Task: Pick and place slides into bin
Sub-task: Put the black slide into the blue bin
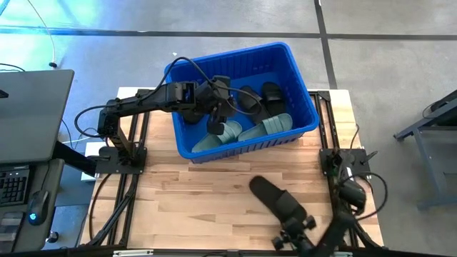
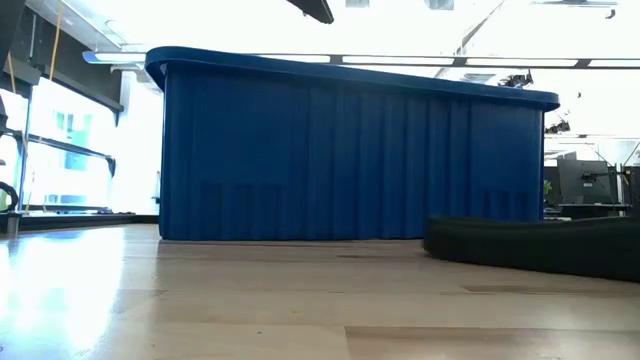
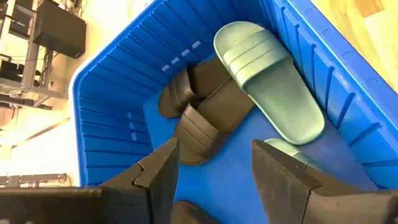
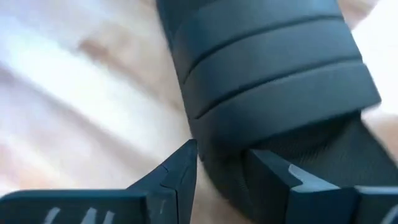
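Observation:
The blue bin (image 1: 228, 56) stands at the table's far middle and fills the low view (image 2: 350, 150). Two sage green slides (image 1: 268, 127) (image 3: 267, 81) and several black slides (image 1: 260, 100) (image 3: 205, 106) lie on its floor. My left gripper (image 1: 216, 123) (image 3: 214, 165) hangs open and empty over the inside of the bin. One black slide (image 1: 275, 198) (image 2: 530, 245) lies on the table in front of the bin. My right gripper (image 1: 294, 227) (image 4: 224, 177) is at its near end, still part open. My right gripper has the black slide's side rim (image 4: 217, 155) just behind the ribbed strap (image 4: 273, 68), between its two fingers. One finger (image 4: 177, 171) is outside the rim and the other (image 4: 277, 177) is over the footbed. The fingers come slanting from the table's near right. In the low view the slide lies flat on the table.
Bare wooden tabletop (image 1: 193, 200) spreads left of the black slide, in front of the bin. A desk with a keyboard (image 1: 21, 178) stands beyond the table's left edge.

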{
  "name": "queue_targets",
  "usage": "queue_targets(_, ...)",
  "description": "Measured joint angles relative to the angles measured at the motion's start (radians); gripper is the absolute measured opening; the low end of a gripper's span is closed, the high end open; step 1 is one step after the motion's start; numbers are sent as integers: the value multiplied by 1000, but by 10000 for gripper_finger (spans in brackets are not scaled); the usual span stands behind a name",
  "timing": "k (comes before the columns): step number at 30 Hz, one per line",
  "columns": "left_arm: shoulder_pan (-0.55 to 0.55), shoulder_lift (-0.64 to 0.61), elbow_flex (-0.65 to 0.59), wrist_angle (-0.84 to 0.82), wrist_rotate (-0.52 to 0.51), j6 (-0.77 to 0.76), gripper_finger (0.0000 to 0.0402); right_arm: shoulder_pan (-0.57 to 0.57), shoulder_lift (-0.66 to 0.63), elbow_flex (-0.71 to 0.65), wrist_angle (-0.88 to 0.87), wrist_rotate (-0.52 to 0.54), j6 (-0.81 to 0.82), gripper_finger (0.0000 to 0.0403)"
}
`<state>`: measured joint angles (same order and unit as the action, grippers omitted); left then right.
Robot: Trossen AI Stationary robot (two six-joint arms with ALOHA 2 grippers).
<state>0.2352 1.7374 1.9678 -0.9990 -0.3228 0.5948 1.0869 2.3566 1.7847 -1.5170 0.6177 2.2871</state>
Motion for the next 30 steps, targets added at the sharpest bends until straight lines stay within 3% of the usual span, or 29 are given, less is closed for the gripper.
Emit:
queue_targets(7, 0, 0, 0, 2, -2, 1, 184, -146, 0, 0, 4, 43, -133, 115)
queue_targets(13, 0, 0, 0, -9, 11, -1, 184, -232, -2, 0, 15, -69, -428, 115)
queue_targets(18, 0, 0, 0, -32, 17, -1, 184, -255, -1, 0, 7, -64, -653, 115)
queue_targets(30, 0, 0, 0, -52, 18, -7, 184, -265, -11, 0, -53, -16, -725, 115)
